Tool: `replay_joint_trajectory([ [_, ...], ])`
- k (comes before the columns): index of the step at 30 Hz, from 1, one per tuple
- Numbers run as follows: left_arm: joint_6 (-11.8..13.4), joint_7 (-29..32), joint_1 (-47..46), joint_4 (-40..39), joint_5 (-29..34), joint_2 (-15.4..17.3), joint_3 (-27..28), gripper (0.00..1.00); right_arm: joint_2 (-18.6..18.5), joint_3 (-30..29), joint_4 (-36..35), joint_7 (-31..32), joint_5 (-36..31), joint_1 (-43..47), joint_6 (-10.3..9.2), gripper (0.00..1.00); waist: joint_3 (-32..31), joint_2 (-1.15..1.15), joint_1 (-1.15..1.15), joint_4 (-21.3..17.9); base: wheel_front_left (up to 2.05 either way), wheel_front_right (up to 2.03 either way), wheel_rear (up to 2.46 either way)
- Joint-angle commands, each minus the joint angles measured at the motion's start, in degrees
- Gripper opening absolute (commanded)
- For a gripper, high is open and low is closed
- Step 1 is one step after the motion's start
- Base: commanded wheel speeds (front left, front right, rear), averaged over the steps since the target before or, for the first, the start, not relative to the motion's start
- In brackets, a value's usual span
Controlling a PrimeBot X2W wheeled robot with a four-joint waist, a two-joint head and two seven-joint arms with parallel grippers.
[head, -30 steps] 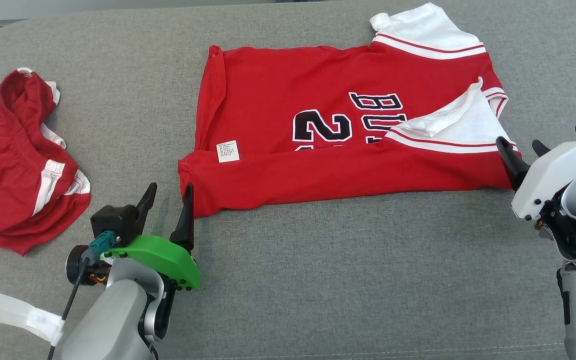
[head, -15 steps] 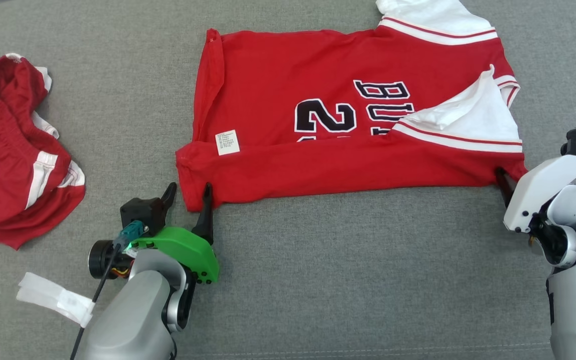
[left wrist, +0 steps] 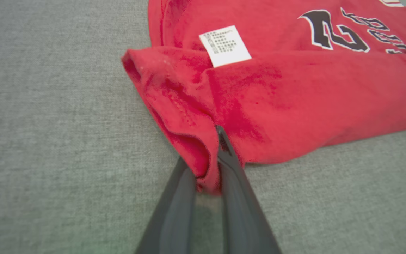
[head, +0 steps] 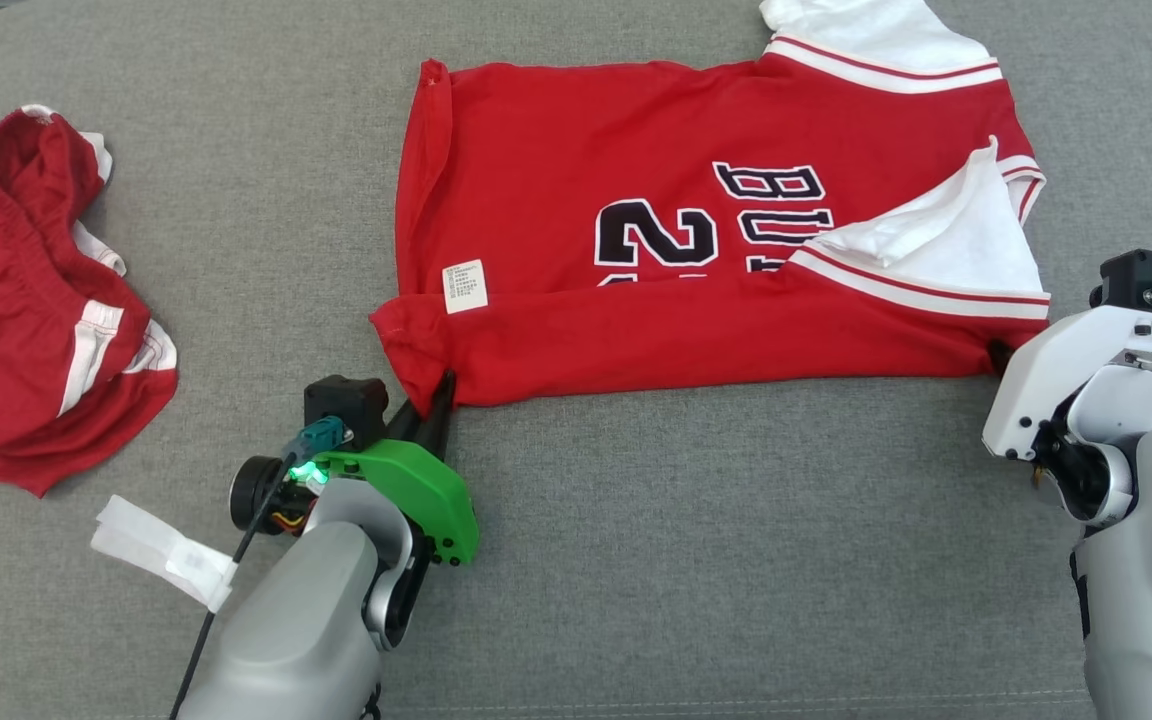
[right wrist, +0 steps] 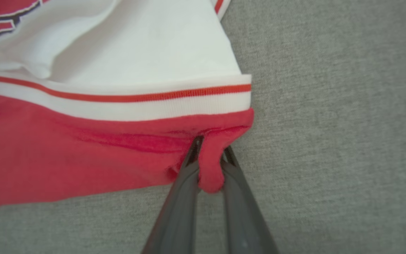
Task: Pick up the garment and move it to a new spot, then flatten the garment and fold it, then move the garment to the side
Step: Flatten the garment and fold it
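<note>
Both pincers were spread a second ago and have since closed: the left pincer (left wrist: 206, 151) is now pinching the near left corner of the jersey (head: 556, 150), with a wad of red hem bunched between its fingers, and the right pincer (right wrist: 210, 148) is pinching the near right corner, just under the white striped band. I read this as a matched grip on the two ends of the near fold, so that the cloth can be lifted or dragged evenly without twisting. Just left of my left arm, a white strip (head: 161, 555) of tape is stuck to the arm's cable and moves along with it. Beyond the pincers the jersey lies flat across the middle of the desk, its near edge already turned over onto itself, which is why the care label (head: 465, 286) faces up and the number is half covered. A white sleeve (head: 946, 240) is folded inward on the right. Well apart on the far left sit the crumpled red shorts (head: 26, 330), untouched. I judge the fold is in hand, with the move aside not yet done
</note>
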Motion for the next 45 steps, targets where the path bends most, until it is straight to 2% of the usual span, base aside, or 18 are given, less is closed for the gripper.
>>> replay_joint_trajectory([
  [1,-0.6,0.3,0.6,1.2,0.4,-0.2,-0.6,0.0,-0.2,0.2,0.6,-0.3,0.6,1.6,-0.05,0.0,-0.7,0.0,0.0,-0.2,0.0,0.0,0.0],
  [10,-1.1,-2.2,5.2,0.0,-1.6,3.3,1.8,0.0,-1.0,1.1,-8.8,-0.9,3.3,8.8,-0.05,0.0,-5.7,0.0,0.0,-0.9,0.0,0.0,0.0],
  [13,-0.9,-2.0,7.6,-2.2,-1.5,4.9,1.5,0.0,-0.8,0.8,-13.9,1.3,4.5,13.5,-0.06,0.0,-7.4,0.0,0.0,-0.9,0.0,0.0,0.0],
  [19,1.0,0.0,13.4,-8.2,-2.3,7.9,1.3,0.0,0.2,0.7,-23.0,6.8,5.9,22.3,-0.06,0.0,-9.2,0.0,0.0,-1.8,0.0,0.0,0.0],
  [21,1.8,1.2,15.4,-10.2,-2.6,8.5,1.0,0.0,0.8,0.5,-24.9,7.5,6.2,24.3,-0.06,0.0,-9.5,0.0,0.0,-2.2,0.0,0.0,0.0],
  [24,4.7,2.8,19.3,-13.9,-3.2,9.5,1.2,0.0,1.6,-0.3,-26.6,7.1,6.8,26.7,-0.06,0.0,-9.4,0.0,0.0,-2.8,0.0,0.0,0.0],
  [30,10.0,4.6,24.3,-20.2,-4.4,10.2,2.4,0.0,1.9,-1.8,-25.3,4.5,4.6,26.7,-0.07,0.0,-9.0,0.0,0.0,-2.7,0.0,0.0,0.0],
  [31,10.4,5.0,24.7,-20.9,-4.5,10.2,2.4,0.0,1.9,-1.9,-25.0,4.2,4.5,26.4,-0.07,0.28,-9.0,0.0,0.0,-2.6,0.0,0.0,0.0],
  [32,10.9,5.2,25.1,-21.7,-4.4,10.4,2.2,0.18,2.0,-2.0,-24.7,3.8,4.4,26.2,-0.07,1.0,-9.0,0.0,0.0,-2.4,0.0,0.0,0.0],
  [33,11.2,5.4,25.5,-22.4,-4.4,10.5,2.2,0.78,2.0,-2.1,-24.5,3.7,4.4,26.0,-0.07,1.0,-8.9,0.0,0.0,-2.3,0.0,0.0,0.0],
  [34,11.5,5.7,26.0,-23.6,-4.7,10.5,2.1,1.0,2.2,-2.4,-24.1,3.3,4.2,25.5,-0.04,1.0,-8.9,0.0,0.0,-1.9,0.0,0.0,0.0],
  [40,12.2,6.4,26.0,-28.9,-6.5,11.9,4.1,1.0,2.2,-2.8,-27.5,3.1,4.6,21.5,-0.03,1.0,-8.6,0.0,0.0,-1.3,0.0,0.0,0.0],
  [45,11.7,11.5,19.8,-34.7,-5.6,15.7,4.9,1.0,-1.1,-2.0,-27.5,6.9,4.4,13.0,-0.02,1.0,-6.9,0.0,0.0,-1.0,0.0,0.0,0.0],
])
